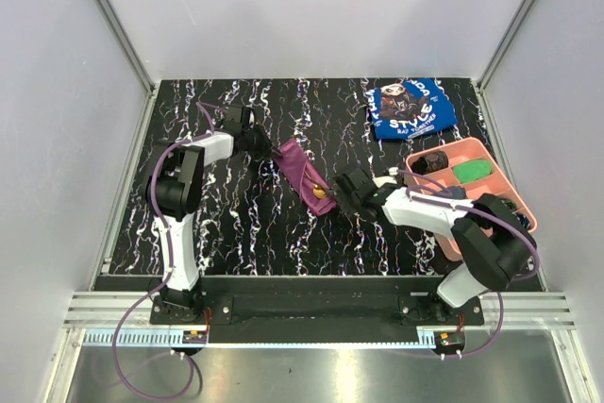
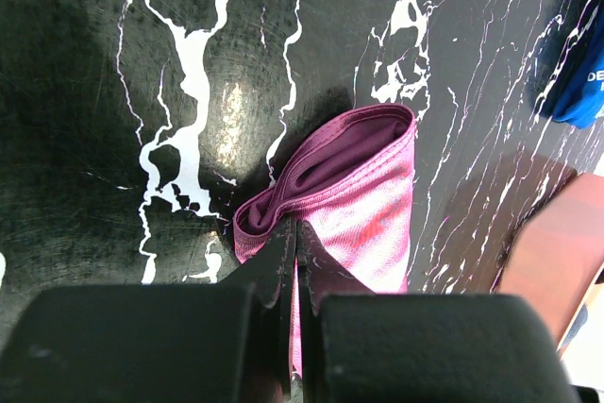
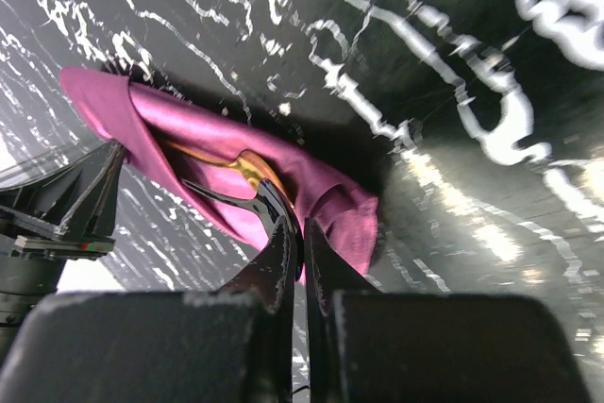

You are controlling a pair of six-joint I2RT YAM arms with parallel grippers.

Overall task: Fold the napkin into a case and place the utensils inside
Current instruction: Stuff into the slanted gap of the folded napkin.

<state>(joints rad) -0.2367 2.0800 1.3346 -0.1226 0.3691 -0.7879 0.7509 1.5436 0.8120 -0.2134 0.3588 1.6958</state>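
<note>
Left of the pink tray (image 1: 439,145): napkin (image 1: 300,169) is lying on the desk (image 1: 236,224) as a narrow case.
Left fingers (image 2: 276,263): pinching its end farthest from the tray.
Right fingers (image 3: 279,250): pinching a dark, thin utensil beside the spoon (image 1: 322,193).
Progress: folding is looking done; spoon is sitting partly inside; tucking and releasing are remaining.
Writing: blue cloth (image 1: 411,109) behind the tray is showing "STYLE".

napkin (image 2: 363,224): plum-purple cloth, finely woven, a slight sheen is seen
spoon (image 3: 247,167): gold metal, polished, glossy
table (image 1: 236,224): black, white-veined like marble, smooth, light is reflected
tray (image 1: 451,146), right: pink, smooth, matt, plastic by its look
blue cloth (image 1: 411,109), far right: printed fabric, matt
</note>
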